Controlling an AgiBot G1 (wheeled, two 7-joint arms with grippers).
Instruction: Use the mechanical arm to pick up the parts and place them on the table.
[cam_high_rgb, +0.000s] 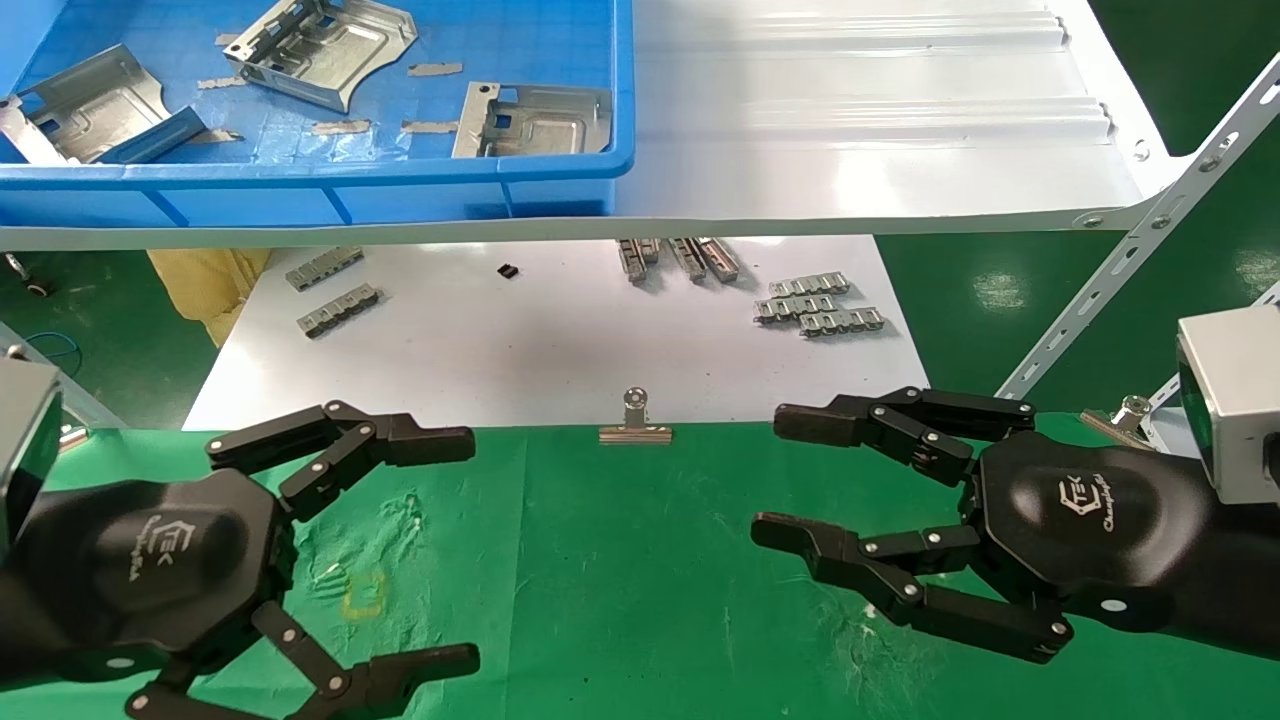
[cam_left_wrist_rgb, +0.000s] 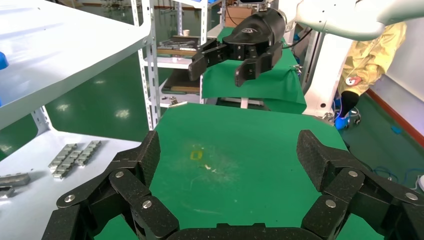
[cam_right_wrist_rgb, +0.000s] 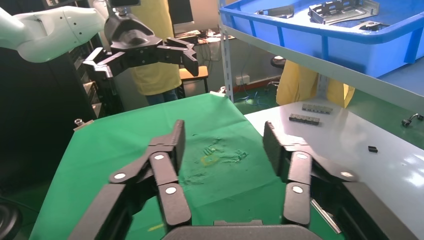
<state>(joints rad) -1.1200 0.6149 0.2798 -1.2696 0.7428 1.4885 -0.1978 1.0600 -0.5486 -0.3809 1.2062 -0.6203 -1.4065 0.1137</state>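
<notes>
1. Your parts (cam_high_rgb: 325, 50) are in the blue bin (cam_high_rgb: 560, 170) on the white shelf (cam_high_rgb: 860, 120): three plates lying flat or tilted on the bin floor, one at its left end (cam_high_rgb: 95, 105), one mid-back, one near its right wall (cam_high_rgb: 535, 120). Nothing touches them.
2. Your left gripper (cam_high_rgb: 470, 550) hovers over the green surface (cam_high_rgb: 620, 560) at lower left, fingers spread wide, nothing between them. It sits well below and apart from the bin.
3. Left wrist view agrees: both fingers (cam_left_wrist_rgb: 132, 180) splayed over bare green cloth, with a small yellow mark (cam_left_wrist_rgb: 196, 154) between them on the surface.
4. Your right gripper (cam_high_rgb: 775, 475) mirrors it at lower right, also spread and holding nothing. You can see it from the left wrist camera too (cam_left_wrist_rgb: 217, 65), hanging above the far side of the surface.
5. Right wrist view shows its fingers (cam_right_wrist_rgb: 167, 165) apart over the cloth and the left gripper (cam_right_wrist_rgb: 145, 52) opposite.
6. A silver binder clip (cam_high_rgb: 635, 420) sits on the far edge of the surface, between the two grippers, where the cloth meets the white sheet (cam_high_rgb: 520, 340).
7. On that sheet, under the shelf: small linked metal strips in groups, left (cam_high_rgb: 330, 290), centre-back (cam_high_rgb: 680, 258) and right (cam_high_rgb: 815, 303), plus a tiny black piece (cam_high_rgb: 508, 270).
</notes>
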